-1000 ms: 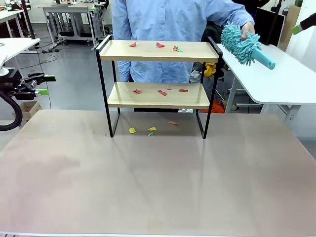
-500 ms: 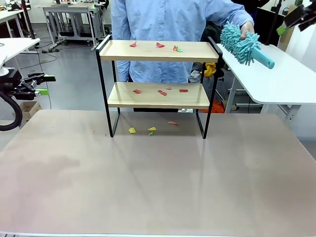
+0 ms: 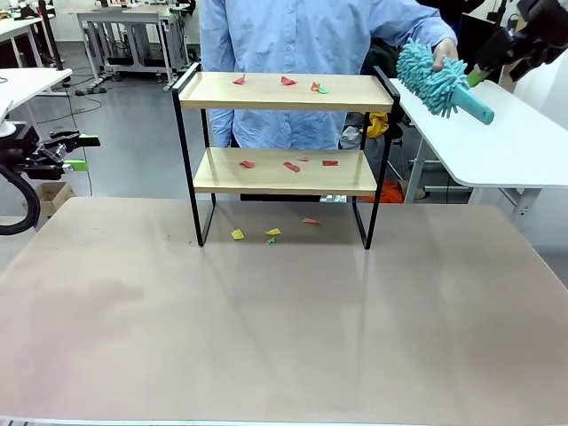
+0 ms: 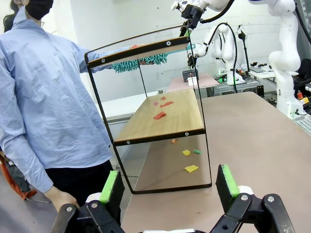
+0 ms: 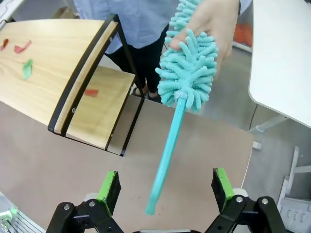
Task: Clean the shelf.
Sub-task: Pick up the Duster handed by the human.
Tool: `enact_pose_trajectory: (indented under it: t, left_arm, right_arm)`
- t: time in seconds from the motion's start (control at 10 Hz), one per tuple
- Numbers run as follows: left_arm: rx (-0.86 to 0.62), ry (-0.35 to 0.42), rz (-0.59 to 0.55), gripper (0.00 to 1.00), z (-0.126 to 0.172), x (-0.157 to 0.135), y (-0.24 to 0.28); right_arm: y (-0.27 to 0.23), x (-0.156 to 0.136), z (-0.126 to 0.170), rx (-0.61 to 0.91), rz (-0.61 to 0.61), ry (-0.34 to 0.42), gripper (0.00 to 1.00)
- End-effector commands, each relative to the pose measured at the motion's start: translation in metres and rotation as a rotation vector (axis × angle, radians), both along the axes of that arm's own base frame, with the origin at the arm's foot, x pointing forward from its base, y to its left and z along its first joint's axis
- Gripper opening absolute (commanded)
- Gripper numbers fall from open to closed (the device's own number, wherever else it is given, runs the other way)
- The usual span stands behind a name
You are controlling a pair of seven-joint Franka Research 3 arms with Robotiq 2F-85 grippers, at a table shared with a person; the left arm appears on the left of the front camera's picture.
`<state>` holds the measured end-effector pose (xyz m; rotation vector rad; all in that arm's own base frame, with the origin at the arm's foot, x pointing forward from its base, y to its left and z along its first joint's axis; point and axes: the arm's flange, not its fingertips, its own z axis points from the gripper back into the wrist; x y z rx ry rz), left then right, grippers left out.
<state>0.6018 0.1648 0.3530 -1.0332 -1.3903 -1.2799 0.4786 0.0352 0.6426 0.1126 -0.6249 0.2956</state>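
The right gripper (image 3: 490, 66) has swung in at upper right, wide open and empty, toward the duster (image 3: 433, 78) a hand (image 5: 214, 26) offers. The left gripper (image 4: 167, 187) is open and empty; the shelf (image 3: 284, 91) is not yet dusted.

1. One shelf (image 3: 266, 93) with two boards, at the table's (image 3: 284, 337) 12 o'clock.
2. Twelve paper scraps (image 3: 287, 81): four on the top board, four on the lower board, four on the table beneath.
3. One teal duster (image 3: 439, 80), at 2 o'clock.
4. Two end effectors: left end effector (image 3: 82, 152), right end effector (image 5: 165, 187).
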Motion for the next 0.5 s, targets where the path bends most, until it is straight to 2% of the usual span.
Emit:
enact_pose_trajectory:
  t: [0.0, 0.4]
  left_arm:
    - [0.006, -0.012, -0.005, 1.00, 0.001, -0.002, -0.001]
    - [0.006, -0.012, -0.005, 1.00, 0.001, -0.002, -0.001]
  right_arm:
    - [0.011, -0.006, -0.008, -0.038, -0.049, -0.012, 1.00]
    - [0.022, 0.006, -0.040, -0.051, -0.081, -0.010, 1.00]
